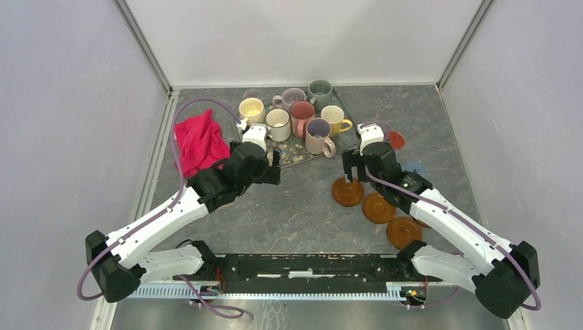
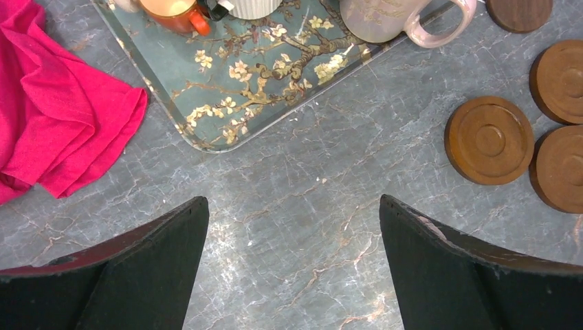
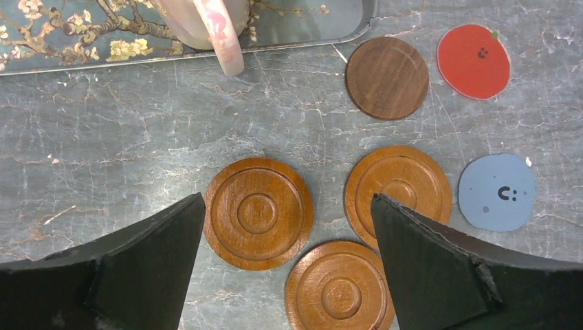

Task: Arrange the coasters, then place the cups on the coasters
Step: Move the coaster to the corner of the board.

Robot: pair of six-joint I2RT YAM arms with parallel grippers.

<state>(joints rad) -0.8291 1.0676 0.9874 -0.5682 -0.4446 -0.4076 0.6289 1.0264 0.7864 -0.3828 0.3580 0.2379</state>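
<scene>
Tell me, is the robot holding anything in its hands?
Nothing is held. The left gripper and the right gripper are both wide open and empty.

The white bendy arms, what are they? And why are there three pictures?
They are two robot arms, and each ends in a black two-fingered claw. The big picture looks down from above and behind the arms. The other two pictures come from small cameras on the wrists, so the black shapes at the bottom are each claw's own fingers. The left claw and the right claw are both open and hold nothing. On the grey table there is a flowery tray with mugs on it and a pink-red cloth. There are also round coasters, mostly brown wood, plus a red coaster and a blue coaster.
</scene>
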